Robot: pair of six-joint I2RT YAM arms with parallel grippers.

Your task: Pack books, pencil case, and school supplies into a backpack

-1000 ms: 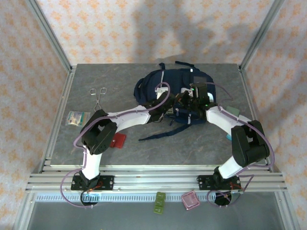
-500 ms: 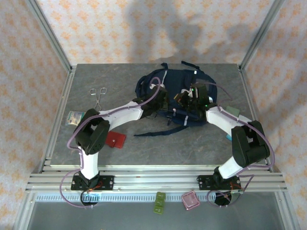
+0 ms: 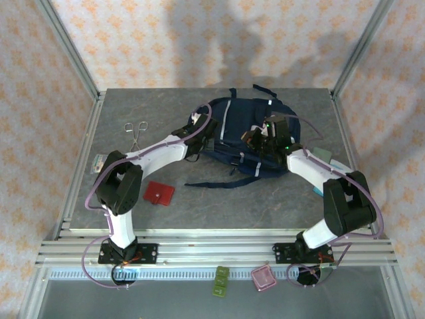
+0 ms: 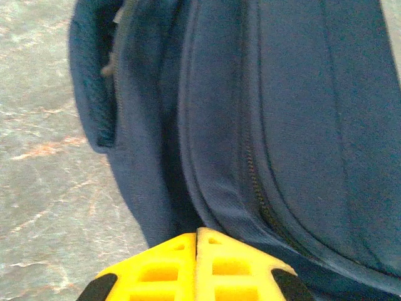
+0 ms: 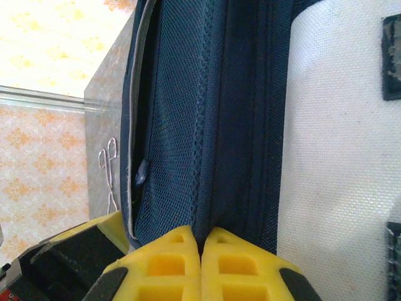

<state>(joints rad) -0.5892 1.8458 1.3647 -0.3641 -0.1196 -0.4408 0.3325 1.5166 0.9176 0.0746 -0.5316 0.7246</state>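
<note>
Jaws of left gripper (image 4: 196, 233) and right gripper (image 5: 202, 232) are clenched at the backpack (image 3: 240, 130), perhaps pinching fabric so its mouth is spread.

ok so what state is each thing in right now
backpack: lying flat on the table, open or zipped cannot tell
red square item: flat on the table, outside the backpack
scissor-handled tool: lying flat on the table
left claw: shut, tips at the backpack fabric
right claw: shut, tips at a backpack seam
</note>
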